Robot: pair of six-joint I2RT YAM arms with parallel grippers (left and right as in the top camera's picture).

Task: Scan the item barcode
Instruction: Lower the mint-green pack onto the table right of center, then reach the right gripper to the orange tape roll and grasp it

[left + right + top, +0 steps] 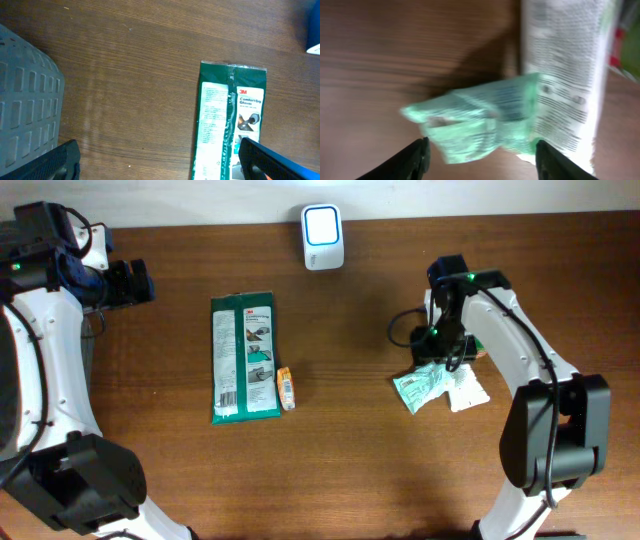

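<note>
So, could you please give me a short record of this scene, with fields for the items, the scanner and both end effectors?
scanner: white, window lit, far edge of table
gloves pack: green, flat, left of centre
orange item: small, beside the pack's right edge
green pouch: pale, crumpled, lying against a white packet
left end effector: open, empty
right end effector: open, over the green pouch
</note>
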